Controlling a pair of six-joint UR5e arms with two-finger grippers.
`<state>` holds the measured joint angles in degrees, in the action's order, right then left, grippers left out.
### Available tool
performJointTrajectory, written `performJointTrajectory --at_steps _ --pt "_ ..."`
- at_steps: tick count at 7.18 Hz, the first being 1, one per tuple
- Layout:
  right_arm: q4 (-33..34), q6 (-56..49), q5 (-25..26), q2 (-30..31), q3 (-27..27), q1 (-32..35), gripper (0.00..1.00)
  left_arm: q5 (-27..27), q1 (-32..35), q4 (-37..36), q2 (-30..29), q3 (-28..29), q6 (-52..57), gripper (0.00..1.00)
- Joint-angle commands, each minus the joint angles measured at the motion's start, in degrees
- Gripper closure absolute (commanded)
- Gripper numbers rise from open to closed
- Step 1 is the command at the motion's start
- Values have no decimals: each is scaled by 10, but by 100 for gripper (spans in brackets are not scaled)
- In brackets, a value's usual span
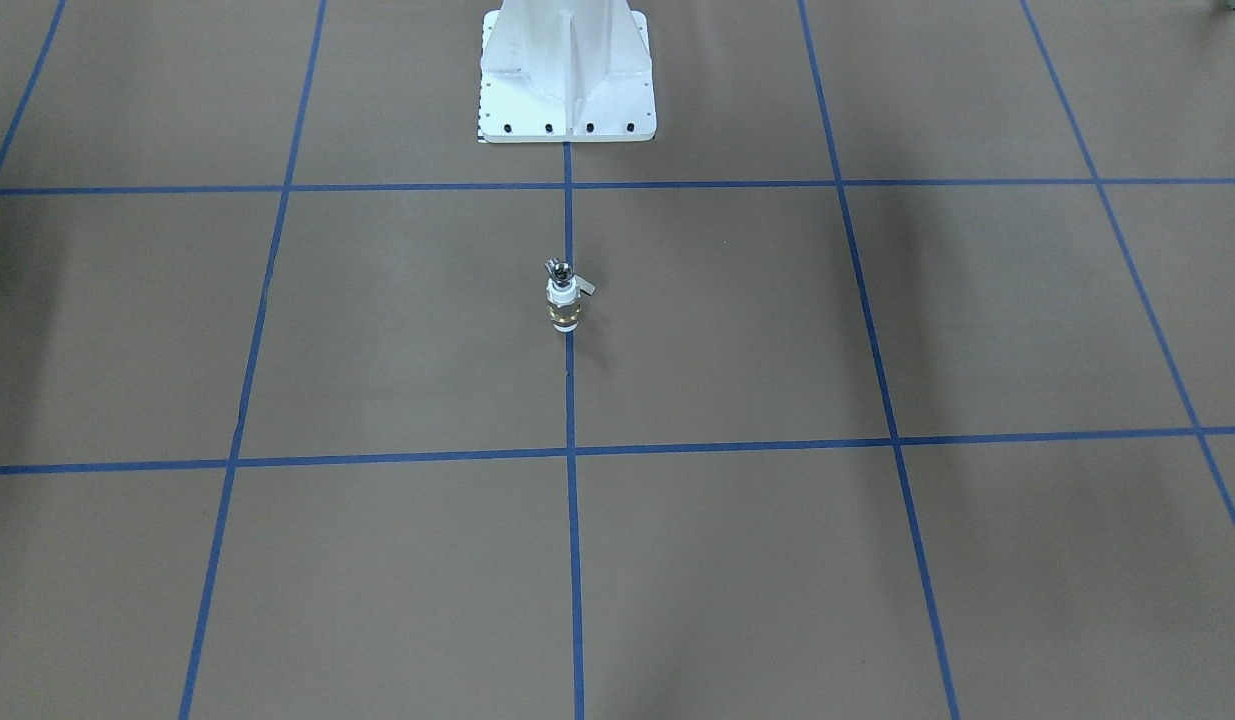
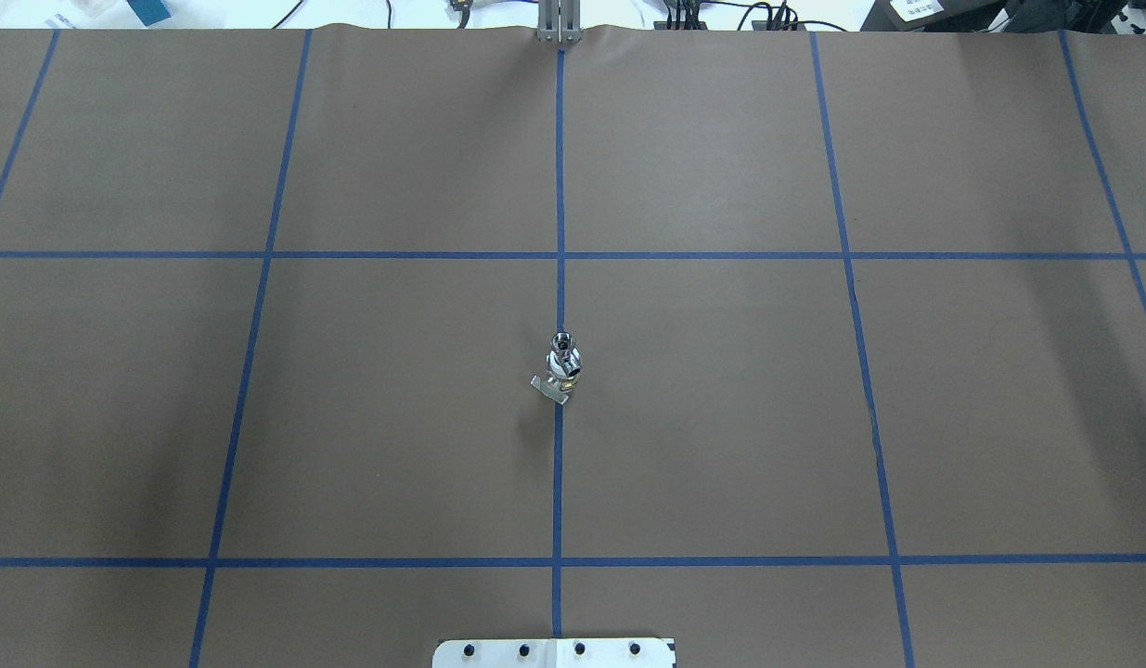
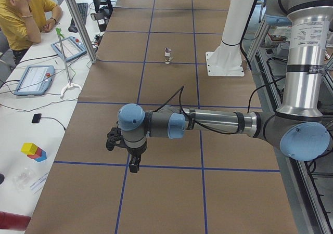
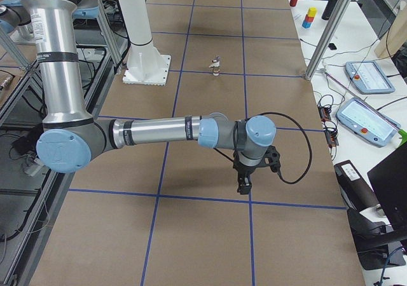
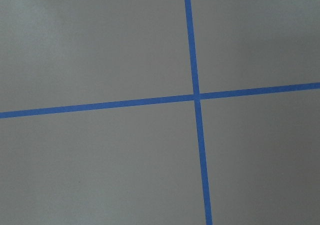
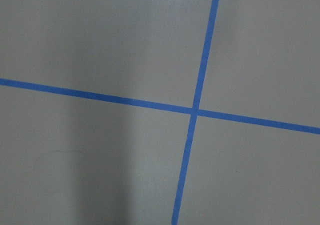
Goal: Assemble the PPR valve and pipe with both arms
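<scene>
The PPR valve [image 1: 564, 310] stands upright on the centre tape line, white with a brass band and a grey side lever [image 1: 585, 288]. The silver pipe [image 1: 558, 268] sits at its top end; I cannot tell how deep it goes. Both show in the overhead view, valve [image 2: 564, 367] and pipe [image 2: 562, 341]. My left gripper [image 3: 134, 166] shows only in the left side view, far from the valve, high over the paper. My right gripper [image 4: 243, 184] shows only in the right side view, also far off. I cannot tell whether either is open or shut. Both wrist views show only brown paper and blue tape.
The white pedestal base [image 1: 567, 75] stands behind the valve, also at the overhead view's bottom edge [image 2: 554, 652]. Blue tape lines grid the brown paper. An operator in yellow [image 3: 21, 15], tablets [image 3: 34, 79] and a metal post [image 3: 78, 23] line the far side.
</scene>
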<state>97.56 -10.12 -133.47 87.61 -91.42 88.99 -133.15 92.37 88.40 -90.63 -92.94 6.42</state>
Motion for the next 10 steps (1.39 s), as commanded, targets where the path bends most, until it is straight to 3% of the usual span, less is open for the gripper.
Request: performJointTrajectory --at_steps 1,7,10 --pt "-68 38 -1 65 -2 16 0 -4 1 1 10 -2 1 0" --pt "-70 70 -2 58 -12 33 0 0 5 0 33 -8 -4 0" --pt "-70 71 -2 57 -13 32 0 47 9 -2 60 -35 -4 0"
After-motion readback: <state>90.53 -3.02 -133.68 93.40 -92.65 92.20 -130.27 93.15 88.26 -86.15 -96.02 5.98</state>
